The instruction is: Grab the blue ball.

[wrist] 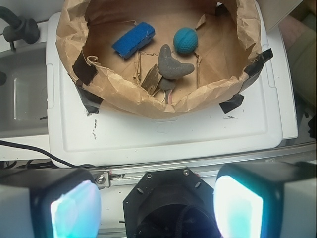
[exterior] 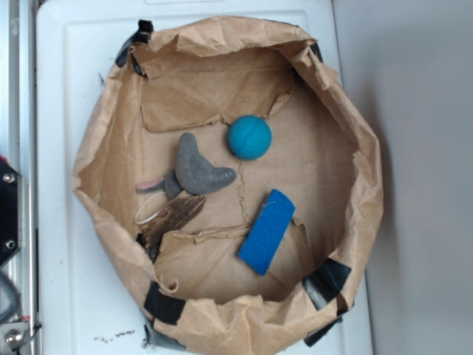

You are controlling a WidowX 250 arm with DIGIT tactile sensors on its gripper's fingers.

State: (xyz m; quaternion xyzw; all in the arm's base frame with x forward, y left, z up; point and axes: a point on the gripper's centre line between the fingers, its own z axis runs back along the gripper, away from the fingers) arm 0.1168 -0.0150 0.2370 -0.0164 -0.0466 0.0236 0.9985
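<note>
The blue ball point(exterior: 249, 137) point(wrist: 185, 40) is teal and round, resting on the floor of a brown paper-lined bin point(exterior: 107, 133) point(wrist: 148, 101), toward its far side in the exterior view. My gripper point(wrist: 156, 203) shows only in the wrist view, at the bottom edge, well back from the bin over the robot's black base. Its two pads point(wrist: 74, 210) stand wide apart with nothing between them. The gripper does not appear in the exterior view.
Inside the bin lie a flat darker-blue block point(exterior: 267, 231) point(wrist: 133, 39), a grey curved toy point(exterior: 198, 170) point(wrist: 172, 64), and a wood piece point(exterior: 171, 216). The bin sits on a white lid point(wrist: 163, 136). A metal rail point(wrist: 198, 166) runs in front of it.
</note>
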